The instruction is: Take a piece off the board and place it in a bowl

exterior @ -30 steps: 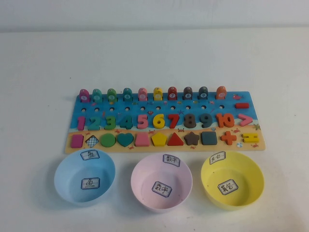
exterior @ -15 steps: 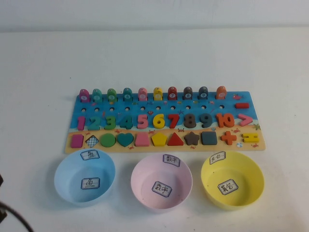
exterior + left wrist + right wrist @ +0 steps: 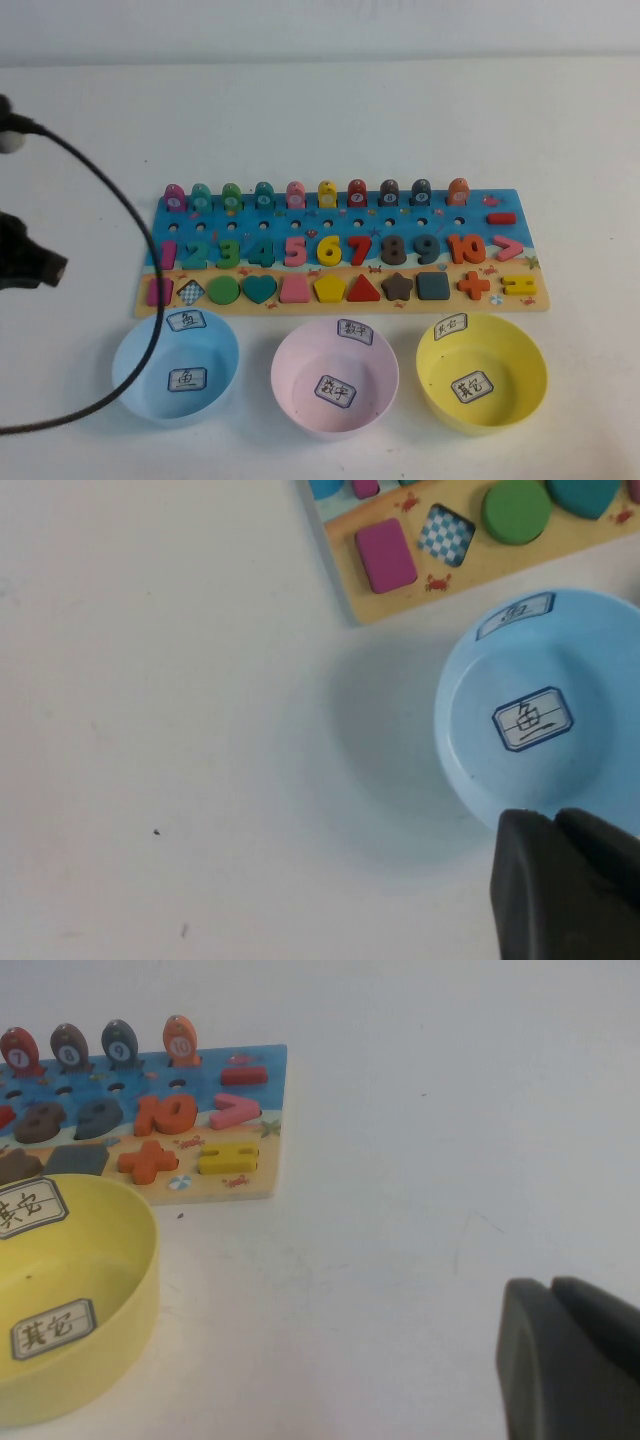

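Observation:
The blue and sandy board [image 3: 470, 213] lies across the middle of the table with digits, shapes and a row of pegs on it. The piece [image 3: 168, 254], a magenta "1", sits in its slot at the left end of the digit row. The pale pink bowl [image 3: 295, 375] stands in front of the board, in the middle of the three bowls, and holds only its labels. My left gripper [image 3: 48, 268] hovers at the table's left side, left of the board, shut and holding nothing [image 3: 555, 820]. My right gripper [image 3: 553, 1290] is shut over bare table to the right of the board's end.
A light blue bowl [image 3: 135, 350] stands left of the pink one and a yellow bowl [image 3: 520, 365] right of it. A black cable [image 3: 130, 210] arcs from the left arm over the board's left end and the blue bowl. A magenta square tile [image 3: 386, 555] fills the board's near-left corner.
The left arm and its cable have come into the high view from the lower left corner and risen along the left edge. Board, pieces and bowls have not moved.

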